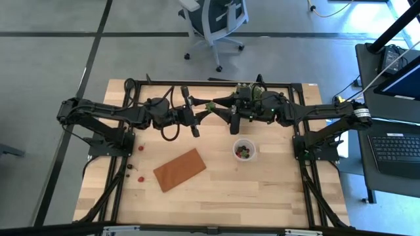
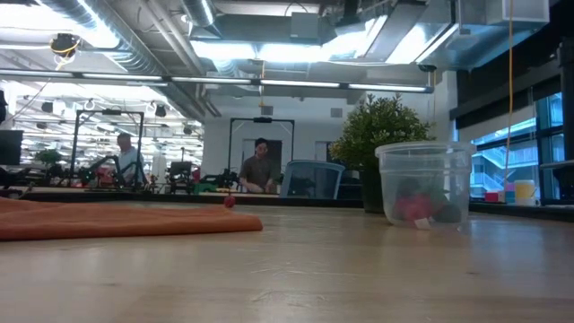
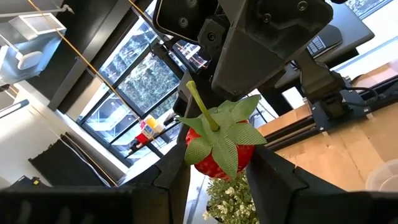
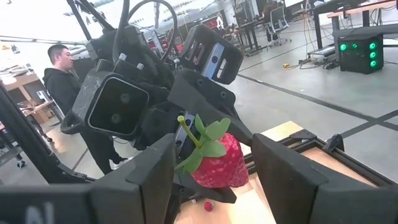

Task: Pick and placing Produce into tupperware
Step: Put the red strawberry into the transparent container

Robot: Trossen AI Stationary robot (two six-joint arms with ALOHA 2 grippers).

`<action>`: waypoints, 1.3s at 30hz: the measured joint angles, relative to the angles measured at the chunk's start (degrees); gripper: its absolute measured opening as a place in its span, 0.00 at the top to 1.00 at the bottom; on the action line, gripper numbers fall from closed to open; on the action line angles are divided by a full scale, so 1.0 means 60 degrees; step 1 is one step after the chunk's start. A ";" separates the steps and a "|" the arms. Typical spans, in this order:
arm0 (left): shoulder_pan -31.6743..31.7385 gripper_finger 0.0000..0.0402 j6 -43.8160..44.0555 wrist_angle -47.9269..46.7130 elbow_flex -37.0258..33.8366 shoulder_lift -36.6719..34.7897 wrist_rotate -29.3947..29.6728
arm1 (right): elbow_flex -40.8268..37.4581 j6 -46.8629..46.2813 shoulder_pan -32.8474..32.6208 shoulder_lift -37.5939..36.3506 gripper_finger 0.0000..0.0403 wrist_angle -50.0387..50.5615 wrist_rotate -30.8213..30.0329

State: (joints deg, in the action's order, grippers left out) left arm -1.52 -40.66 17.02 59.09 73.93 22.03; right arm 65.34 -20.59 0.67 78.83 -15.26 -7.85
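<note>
One tupperware (image 1: 245, 150), one brown board (image 1: 180, 169), three loose berries (image 1: 140, 148) on the table.

Wooden table (image 1: 262, 190) — brown board (image 1: 179, 169), tupperware (image 1: 245, 150), stray produce (image 1: 140, 148).

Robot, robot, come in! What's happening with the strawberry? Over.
Left end effector and right end effector meet mid-air, both at one strawberry. Cup already holds fruit; more pieces lie near the left arm's base. Nothing blocking the cup. Over.

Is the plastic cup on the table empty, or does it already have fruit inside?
Not empty: the plastic cup stands upright with red and dark fruit pieces at its bottom.
</note>
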 joint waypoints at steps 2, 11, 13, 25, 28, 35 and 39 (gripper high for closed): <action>0.0000 0.67 0.0004 -0.0002 0.0000 0.0000 0.0001 | -0.0001 0.0009 0.0004 0.0000 0.47 0.0033 0.0003; 0.0000 0.67 0.0000 0.0019 0.0000 0.0000 -0.0015 | -0.0003 0.0046 0.0000 0.0000 0.44 0.0099 0.0009; -0.0006 0.67 -0.0005 0.0185 0.0004 0.0004 -0.0138 | -0.0010 0.0025 0.0000 0.0031 0.40 0.0231 0.0123; -0.0007 0.67 -0.0003 0.0072 0.0011 0.0004 -0.0045 | -0.0025 0.0020 0.0004 0.0051 0.17 0.0003 0.0357; -0.0015 0.67 0.0000 0.0062 0.0011 0.0004 -0.0033 | -0.0025 0.0017 0.0014 0.0051 0.17 0.0003 0.0339; -0.0226 0.67 -0.0004 0.0055 0.0011 0.0004 -0.0012 | -0.0025 -0.0252 0.0051 0.0046 0.17 -0.0076 0.0316; -0.0304 0.67 -0.0004 0.0090 0.0011 0.0004 -0.0010 | -0.0023 -0.0283 0.0051 0.0044 0.17 -0.0071 0.0320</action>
State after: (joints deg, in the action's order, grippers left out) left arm -3.34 -40.69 17.56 59.16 73.95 21.97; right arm 65.20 -22.29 0.97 79.09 -15.69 -5.93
